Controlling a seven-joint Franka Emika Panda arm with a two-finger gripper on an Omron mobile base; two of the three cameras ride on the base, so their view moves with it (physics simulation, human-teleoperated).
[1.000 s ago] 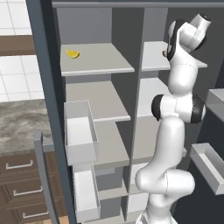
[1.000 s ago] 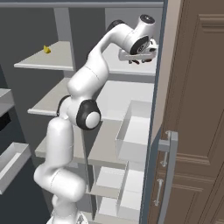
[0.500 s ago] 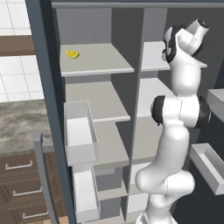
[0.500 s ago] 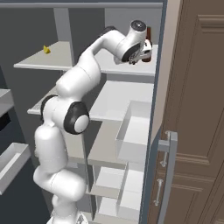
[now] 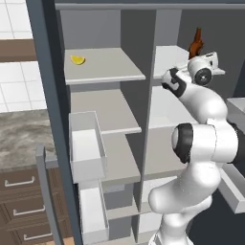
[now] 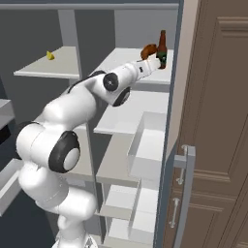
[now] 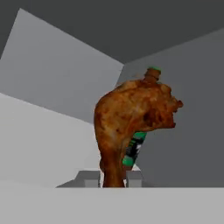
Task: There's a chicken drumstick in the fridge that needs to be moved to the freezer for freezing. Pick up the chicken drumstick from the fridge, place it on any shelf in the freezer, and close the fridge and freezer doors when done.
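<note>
The chicken drumstick, reddish-brown, stands up between my two finger tips, and my gripper is shut on its thin end. In the right base view the chicken drumstick sits just above my gripper over the fridge's top shelf, close beside the brown glass bottle. The bottle's green label shows behind the meat. Both doors stand open. The freezer's top shelf lies in the left half.
A yellow lemon wedge lies on the freezer's top shelf. White door bins hang on the left door, and another bin on the right door. A brown cabinet door stands at the right. Wooden drawers are at the lower left.
My wrist has swung round and the hand has reached deeper over the top fridge shelf, ending beside the bottle. The elbow has dropped lower and nearer the base.
</note>
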